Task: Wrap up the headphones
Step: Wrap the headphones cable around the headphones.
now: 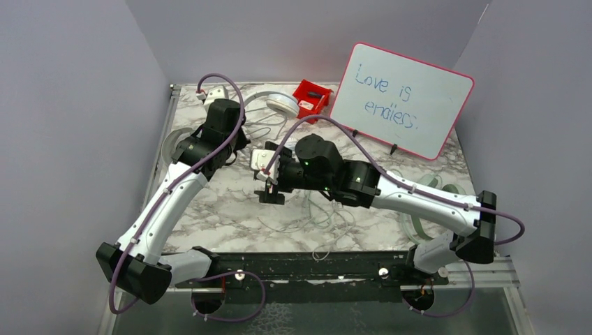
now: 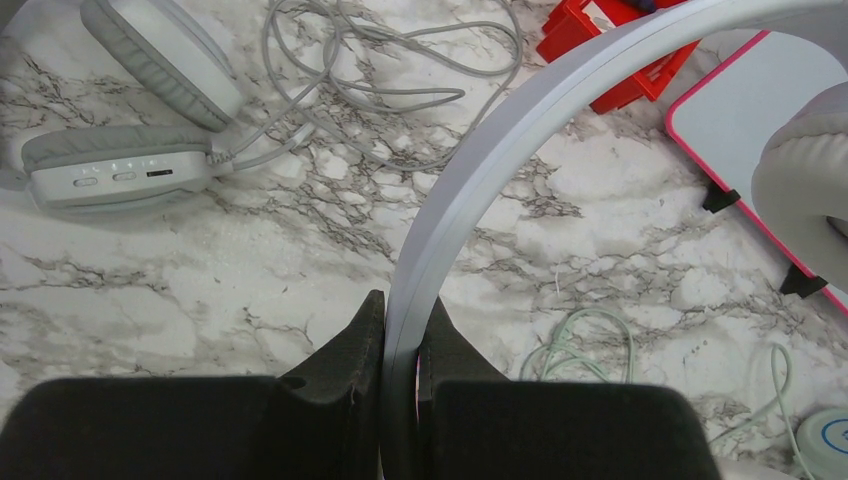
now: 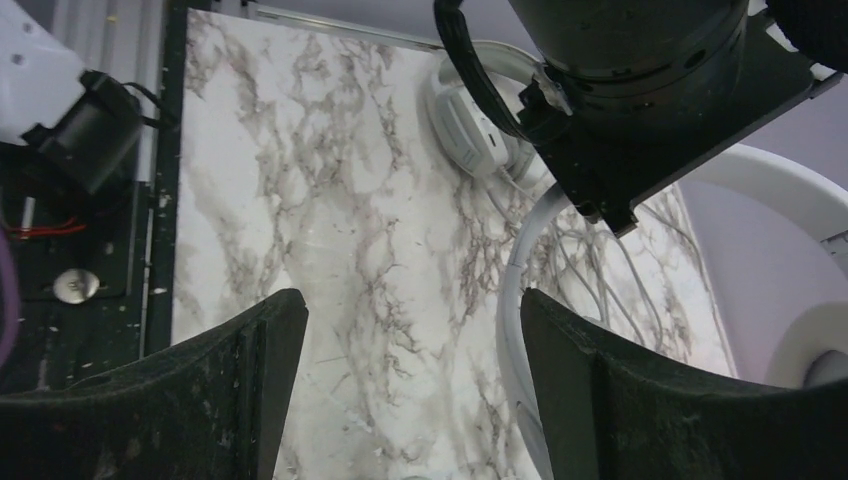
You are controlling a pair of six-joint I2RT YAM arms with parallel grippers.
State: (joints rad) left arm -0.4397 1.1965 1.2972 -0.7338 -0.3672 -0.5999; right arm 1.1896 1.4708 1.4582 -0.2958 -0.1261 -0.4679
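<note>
My left claw clamps the headphones, whose arc runs just ahead of my released right claw.

A whiteboard stands beside a red bin.

I'm looking at two arms of identical build. The left white-shelled arm and the right white-shelled arm are both wearing chunky matte black joint housings at shoulder, elbow and wrist. A thin purple cable is running along the left one, clipped to the shell; a second purple cable is arcing over the right. Small green status lights are glowing on the right wrist housing. The rough black left gripper and rough black right gripper are showing grainy, wedge-shaped fingers. Silver bolt heads are dotting the black base rail.
</note>
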